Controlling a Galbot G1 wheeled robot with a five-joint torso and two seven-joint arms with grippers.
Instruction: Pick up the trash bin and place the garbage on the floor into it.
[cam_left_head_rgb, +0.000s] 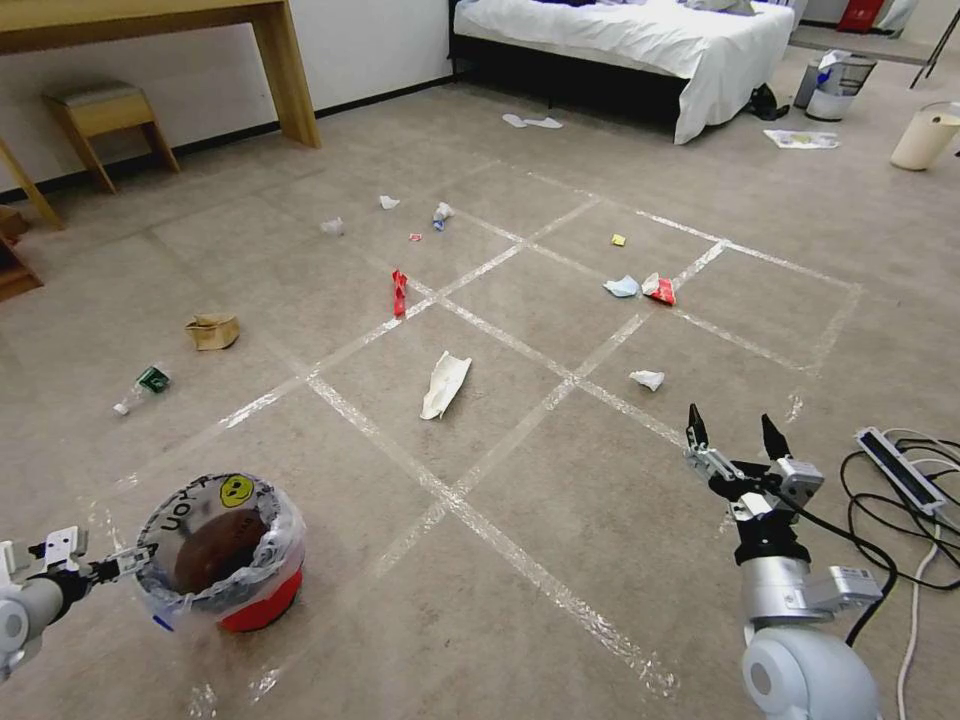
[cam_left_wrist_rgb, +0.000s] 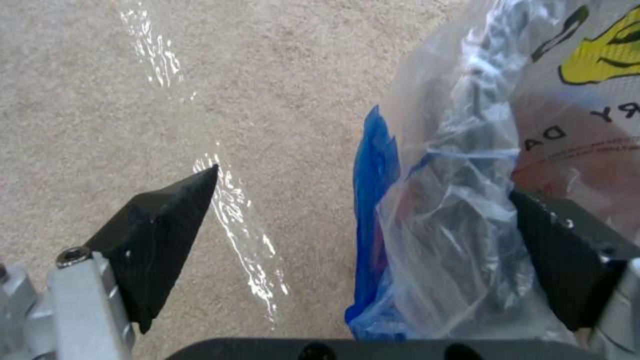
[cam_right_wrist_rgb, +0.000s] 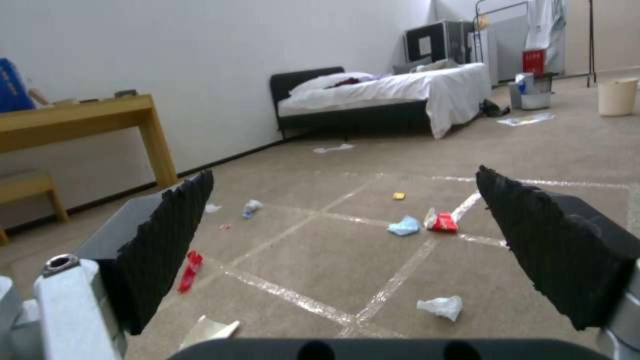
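Down at the trash bin (cam_left_head_rgb: 222, 553), which stood upright on the floor (cam_left_head_rgb: 560, 520) with its clear liner (cam_left_wrist_rgb: 460, 210) bunched over the black rim, the left gripper (cam_left_head_rgb: 125, 563) had reached the rim's near side with its fingers (cam_left_wrist_rgb: 160, 235) apart: one lay on the carpet side outside the bin, the other on the far side of the crinkled plastic, so the rim wall and liner sat between them, seemingly to pinch the rim for a lift, though nothing was clamped yet. The right gripper (cam_left_head_rgb: 731, 431) hung above the floor well away from the bin, fingers (cam_right_wrist_rgb: 160, 250) spread wide and empty, pointed toward the garbage as if kept ready for picking. Beyond the bin lay a white crumpled paper (cam_left_head_rgb: 444, 384), a red wrapper (cam_left_head_rgb: 399, 292), a brown paper bag (cam_left_head_rgb: 212, 331) and a small bottle (cam_left_head_rgb: 141, 388); farther from it sat a tissue (cam_left_head_rgb: 648, 379) and a light-blue mask (cam_left_head_rgb: 622, 287) beside another red wrapper (cam_left_head_rgb: 659, 290).
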